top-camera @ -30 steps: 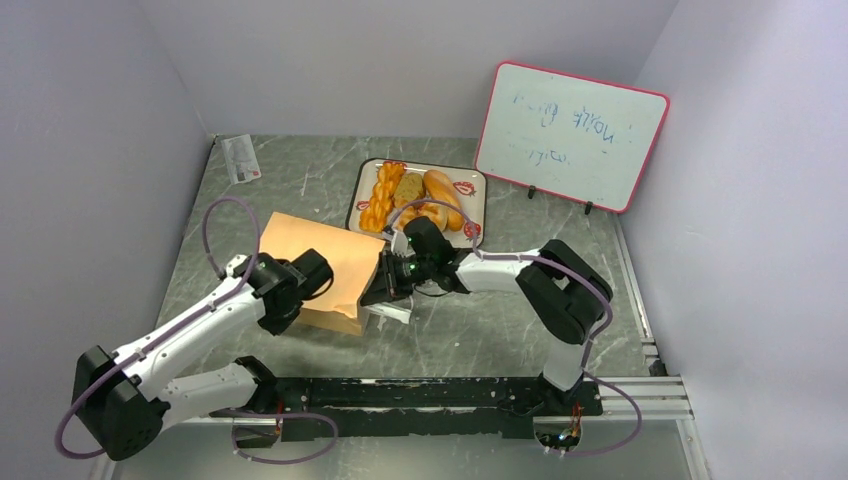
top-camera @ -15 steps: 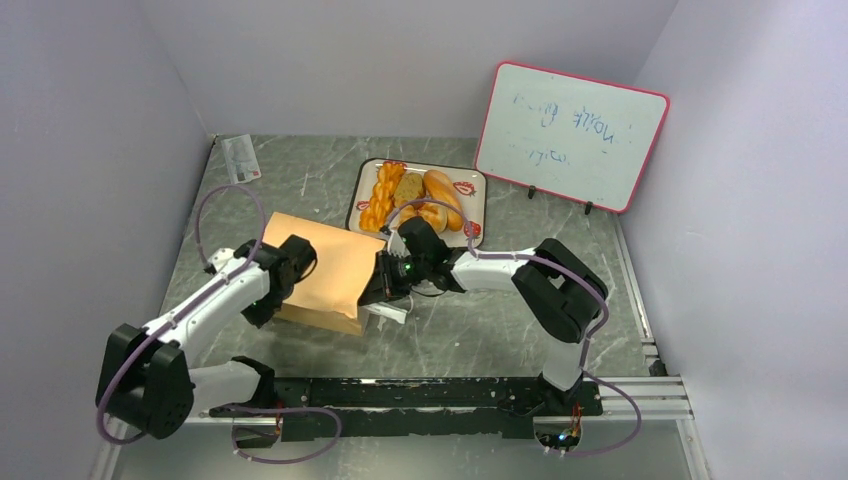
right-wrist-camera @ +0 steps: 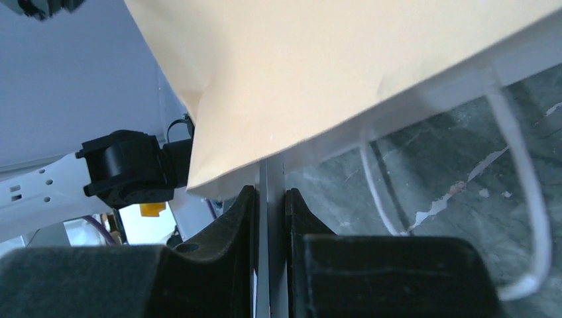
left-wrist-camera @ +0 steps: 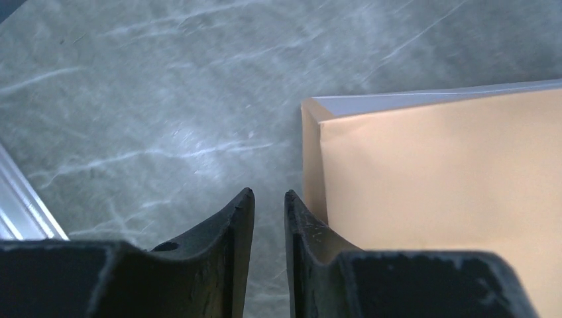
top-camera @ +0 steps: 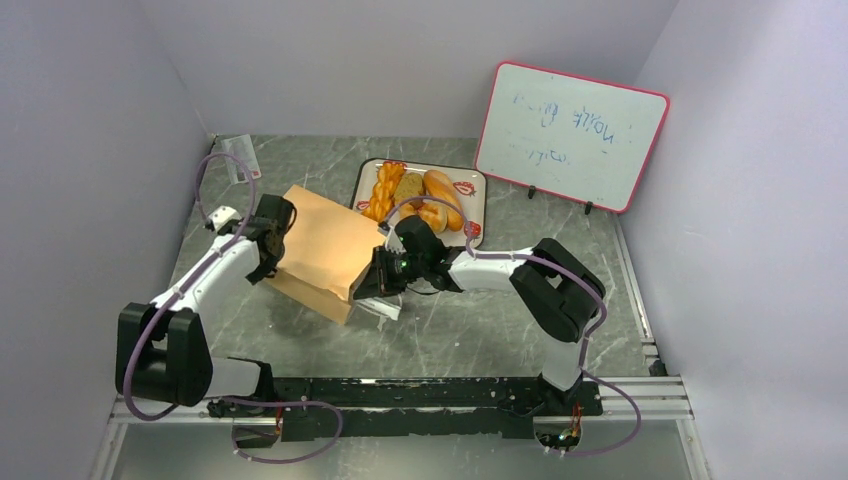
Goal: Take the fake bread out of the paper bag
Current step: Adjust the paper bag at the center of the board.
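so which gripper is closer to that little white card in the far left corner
Left. The left gripper is by the near left corner of the paper bag, a short way from the small white card. The right gripper grips the bag's opposite edge, farther off.

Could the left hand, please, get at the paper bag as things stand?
Probably yes: the left hand hovers right beside the paper bag, at its corner, with nothing visible between them.

Even diffuse overhead light, soft shadows, wrist views blurred up close
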